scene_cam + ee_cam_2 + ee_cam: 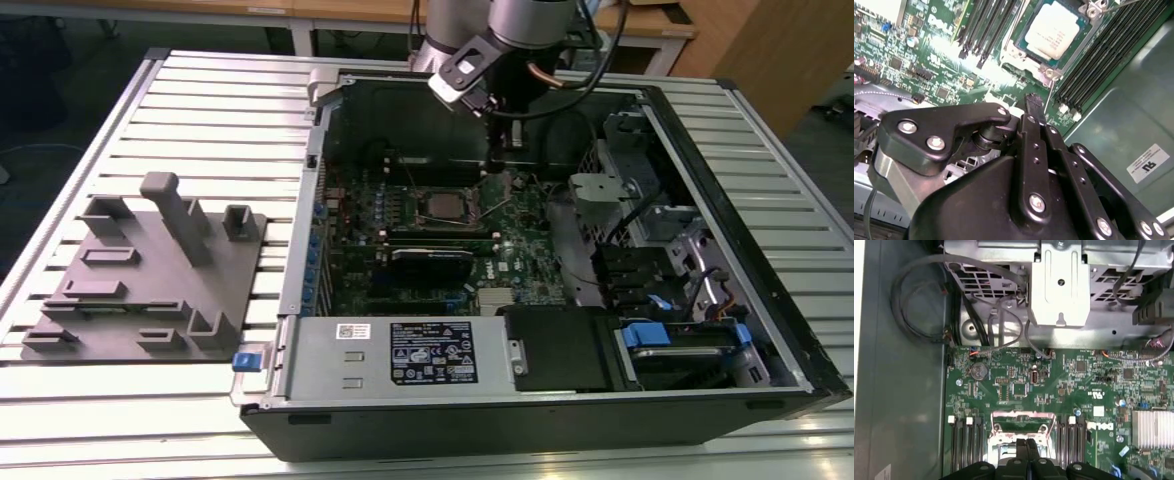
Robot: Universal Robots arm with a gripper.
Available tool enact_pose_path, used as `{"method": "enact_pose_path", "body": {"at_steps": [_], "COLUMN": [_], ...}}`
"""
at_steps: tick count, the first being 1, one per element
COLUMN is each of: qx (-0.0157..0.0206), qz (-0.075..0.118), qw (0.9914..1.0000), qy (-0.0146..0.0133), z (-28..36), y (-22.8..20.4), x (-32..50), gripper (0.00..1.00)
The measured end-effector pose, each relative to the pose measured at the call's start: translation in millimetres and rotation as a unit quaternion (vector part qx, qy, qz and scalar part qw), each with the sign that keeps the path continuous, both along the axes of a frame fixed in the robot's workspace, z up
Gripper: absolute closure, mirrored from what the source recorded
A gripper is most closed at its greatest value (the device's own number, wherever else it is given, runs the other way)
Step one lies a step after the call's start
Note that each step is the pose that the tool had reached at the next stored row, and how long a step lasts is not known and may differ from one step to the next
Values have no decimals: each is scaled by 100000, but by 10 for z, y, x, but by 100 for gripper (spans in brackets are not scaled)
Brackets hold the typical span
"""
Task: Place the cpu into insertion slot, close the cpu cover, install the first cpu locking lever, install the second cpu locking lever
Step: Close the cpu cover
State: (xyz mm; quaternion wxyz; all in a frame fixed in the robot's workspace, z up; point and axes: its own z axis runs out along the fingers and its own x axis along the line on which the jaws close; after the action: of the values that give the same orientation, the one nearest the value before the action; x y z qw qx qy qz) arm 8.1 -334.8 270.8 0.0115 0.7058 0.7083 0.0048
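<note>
Work stands at the levers, by my reading. The cpu point(1053, 29) lies flat in the insertion slot point(416, 207) with its silver top up, and the cpu cover point(1013, 51) is down around it, the cut-out framing the chip.

The gripper point(1033, 102) hangs low inside the computer case point(747, 150), just above the circuit board point(1064, 390) and close beside the slot, between it and the case wall. Its fingers point(1022, 450) are pressed together into one narrow tip and have hold of nothing.

A thin wire locking lever point(1050, 97) runs past the slot's corner, near that tip. In the exterior view it seems to stand up off the board rather than lie tucked down, though it is too fine to be sure.

To do this step well, the closed tip should meet the lever near its free end, where a push gets the most swing. It should bear down and slightly sideways, so the wire slides under its catch.

The wire is springy and the tip is narrow, so a slow, square push matters, since a glancing one could slip off. Any slip should fall away from the cover and the memory slots point(1094, 65), never onto the chip.
</note>
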Motion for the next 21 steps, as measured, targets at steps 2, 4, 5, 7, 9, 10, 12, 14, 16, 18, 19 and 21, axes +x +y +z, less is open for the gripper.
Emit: {"method": "enact_pose_path", "body": {"at_steps": [2,4,5,7,9,10,12,14,16,18,19,21], "qx": [-5,1,1,8,3,1,3,6,8,8,1,5], "qz": [24,28,27,26,24,25,24,25,26,26,27,24], "qw": [100000,100000,100000,100000,100000,100000,100000,100000,100000,100000,99999,99999], "qy": [28,37,60,140,188,197,207,225,260,302,327,387], "z": [-2,-4,-4,-6,-8,-10,-14,-18,-24,-34,-38,-54], "y": [0,0,0,0,0,0,0,0,0,0,0,0], "x": [22,42,54,93,128,145,186,231,275,320,342,387], "gripper": [90,90,90,90,90,90,90,90,90,90,90,90]}}
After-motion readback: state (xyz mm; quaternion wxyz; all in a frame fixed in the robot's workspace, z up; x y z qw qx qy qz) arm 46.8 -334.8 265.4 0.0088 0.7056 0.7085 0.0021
